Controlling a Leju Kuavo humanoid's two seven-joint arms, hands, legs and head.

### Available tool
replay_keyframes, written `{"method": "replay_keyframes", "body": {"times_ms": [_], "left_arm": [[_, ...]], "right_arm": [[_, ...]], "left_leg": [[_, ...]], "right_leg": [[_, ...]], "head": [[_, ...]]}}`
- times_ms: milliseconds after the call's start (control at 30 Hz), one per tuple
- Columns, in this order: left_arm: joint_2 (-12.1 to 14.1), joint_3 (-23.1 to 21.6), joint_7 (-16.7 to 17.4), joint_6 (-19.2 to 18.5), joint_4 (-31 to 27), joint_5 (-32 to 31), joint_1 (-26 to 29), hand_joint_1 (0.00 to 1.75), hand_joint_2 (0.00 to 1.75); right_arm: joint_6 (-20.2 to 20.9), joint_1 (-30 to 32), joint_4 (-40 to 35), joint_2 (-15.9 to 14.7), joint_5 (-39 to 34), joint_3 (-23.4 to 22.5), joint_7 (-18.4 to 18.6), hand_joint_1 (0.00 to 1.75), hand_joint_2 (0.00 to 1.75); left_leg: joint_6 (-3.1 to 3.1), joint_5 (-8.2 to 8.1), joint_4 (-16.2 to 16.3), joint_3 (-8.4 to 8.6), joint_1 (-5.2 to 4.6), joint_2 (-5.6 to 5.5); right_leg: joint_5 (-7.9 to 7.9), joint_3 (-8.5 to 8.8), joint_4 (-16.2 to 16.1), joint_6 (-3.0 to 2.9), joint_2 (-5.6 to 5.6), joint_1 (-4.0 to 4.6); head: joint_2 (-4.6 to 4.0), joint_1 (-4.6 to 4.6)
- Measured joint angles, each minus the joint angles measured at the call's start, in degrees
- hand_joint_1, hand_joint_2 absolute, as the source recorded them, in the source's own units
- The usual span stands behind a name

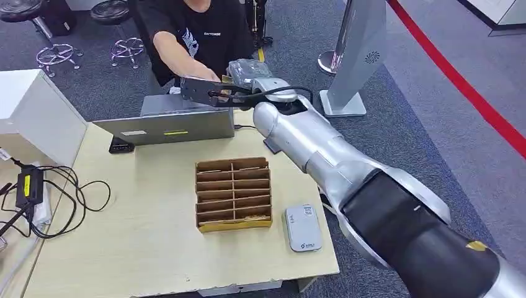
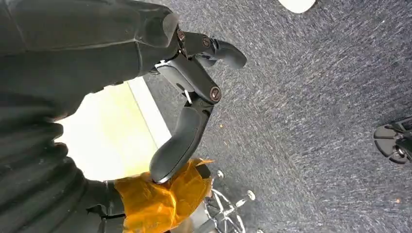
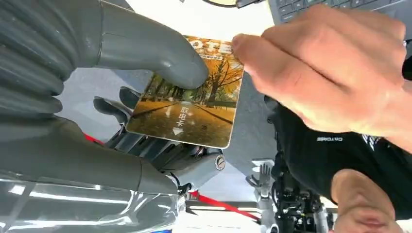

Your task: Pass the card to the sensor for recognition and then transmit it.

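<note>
Head view, right hand: the right hand [image 1: 208, 93] reaches out past the far edge of the table [image 1: 149, 248], over the grey laptop [image 1: 167, 127], toward a person in a black shirt [image 1: 198, 31]
Head view, table: a brown card box [image 1: 234, 194] with many slots sits in the middle, and a grey sensor [image 1: 302, 227] lies flat just beside it
Left wrist view, left hand: the left hand [image 2: 192, 97] hangs over the dark carpet [image 2: 316, 121] with its fingers curled a little apart, holding nothing
Right wrist view, card: the card [image 3: 189, 97] with yellow trees on it is pinched between the right hand's thumb and darker fingers
Right wrist view, person: the person's hand [image 3: 330, 77] touches the card's far edge
</note>
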Motion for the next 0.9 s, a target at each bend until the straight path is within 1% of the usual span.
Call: {"method": "replay_keyframes", "body": {"times_ms": [100,133,167,233,300,467,500,633,667,700,733,767,800,833,900], "left_arm": [[-0.04,0.00,0.00,0.00,0.00,0.00,0.00,0.00,1.75],[-0.04,0.00,0.00,0.00,0.00,0.00,0.00,0.00,1.75],[-0.04,0.00,0.00,0.00,0.00,0.00,0.01,0.00,1.75],[-0.04,0.00,0.00,0.00,0.00,0.00,0.01,0.00,1.75],[-0.04,0.00,-0.02,0.02,0.00,0.00,0.00,0.00,1.75],[-0.07,0.00,-0.61,0.48,0.00,0.09,0.18,0.00,1.75],[-0.07,0.00,-0.81,0.63,0.00,0.15,0.36,0.00,1.75],[-0.04,0.22,-2.06,1.64,0.00,0.96,1.71,0.00,1.75],[-0.02,0.31,-2.47,1.82,0.00,1.51,2.17,0.00,1.75],[0.04,0.54,-2.66,2.05,0.00,2.14,2.66,0.00,1.75],[0.04,0.89,-2.91,2.14,0.00,2.73,3.14,0.00,1.75],[0.07,1.31,-2.89,2.19,0.00,3.30,3.56,0.00,1.75],[0.09,1.71,-2.88,2.23,0.00,3.83,3.85,0.00,1.75],[0.11,2.08,-2.84,2.29,0.00,4.37,4.19,0.00,1.75],[0.11,2.93,-2.71,2.56,0.00,5.33,4.76,0.00,1.75]], "right_arm": [[-0.09,0.06,0.15,0.15,0.00,0.02,0.00,1.73,1.75],[-0.37,0.11,0.17,0.20,0.00,0.00,0.00,0.65,1.75],[-0.81,0.18,0.17,0.24,0.09,0.00,0.00,0.00,1.75],[-2.48,0.35,0.15,0.44,0.50,0.00,-0.26,0.00,1.75],[-3.67,0.51,0.15,0.61,0.81,0.00,-1.80,0.00,1.75],[-6.67,1.34,-0.83,1.07,0.70,-0.59,-8.29,0.00,1.75],[-7.19,1.71,-1.50,1.07,0.63,-0.85,-10.31,0.00,1.75],[-7.52,4.60,-6.11,0.61,-1.40,-2.25,-17.54,0.00,1.75],[-6.73,6.16,-8.38,0.06,-2.98,-2.69,-19.28,0.00,1.75],[-3.96,7.81,-11.07,-0.69,-6.55,-3.32,-21.21,0.00,0.00],[1.19,9.77,-13.73,-1.66,-12.20,-4.12,-23.27,0.00,0.00],[7.15,12.10,-16.29,-2.93,-18.43,-5.18,-25.25,0.00,1.75],[10.44,14.10,-18.50,-4.16,-22.97,-6.19,-26.72,0.00,1.75],[13.52,16.63,-20.88,-5.80,-26.92,-7.37,-29.03,0.00,1.75],[14.97,21.36,-26.09,-9.71,-31.41,-9.64,-32.68,0.00,1.75]], "left_leg": [[0.00,0.00,0.00,-0.03,0.00,-0.02],[0.00,0.00,0.00,-0.04,0.00,-0.03],[0.00,0.00,0.00,-0.05,0.00,-0.04],[0.00,-0.01,0.00,-0.05,0.00,-0.01],[0.00,-0.01,0.00,-0.05,0.00,0.00],[0.00,-0.01,-0.01,-0.05,0.00,-0.01],[0.00,-0.01,-0.01,-0.05,0.00,0.00],[0.00,-0.01,0.00,-0.03,0.00,0.00],[0.00,-0.01,0.00,-0.03,0.00,-0.01],[0.01,-0.02,0.00,-0.02,0.00,-0.02],[0.01,-0.02,0.00,-0.02,0.00,-0.02],[0.02,-0.03,0.00,-0.02,0.00,-0.02],[0.04,-0.04,0.00,-0.03,0.00,-0.04],[0.04,-0.04,0.01,-0.04,0.00,-0.09],[0.07,-0.06,0.01,-0.03,0.00,-0.20]], "right_leg": [[0.00,-0.01,0.00,0.00,-0.04,0.00],[0.00,-0.01,-0.01,0.00,-0.05,0.00],[0.00,-0.02,-0.01,0.00,-0.05,0.00],[0.00,-0.03,-0.01,0.00,-0.03,0.00],[0.00,-0.04,-0.01,0.00,-0.03,0.00],[0.00,-0.04,0.00,0.00,-0.03,0.00],[0.00,-0.04,0.00,0.00,-0.03,0.00],[-0.01,-0.05,-0.03,-0.01,-0.02,0.00],[-0.01,-0.04,-0.04,-0.01,-0.04,0.00],[-0.03,-0.04,-0.07,0.00,-0.05,0.00],[-0.03,-0.05,-0.11,0.00,-0.06,0.00],[-0.03,-0.04,-0.14,0.00,-0.07,0.00],[-0.03,-0.01,-0.18,0.00,-0.09,0.00],[-0.03,0.00,-0.21,0.00,-0.16,0.00],[-0.03,0.13,-0.31,0.00,-0.26,0.00]], "head": [[0.00,0.00],[0.00,0.00],[0.00,0.00],[0.00,0.00],[0.00,0.02],[0.00,0.00],[0.00,0.00],[0.00,0.00],[0.00,0.00],[0.00,0.02],[0.00,-0.02],[0.00,0.00],[0.00,0.00],[0.00,0.00],[0.00,-0.02]]}}
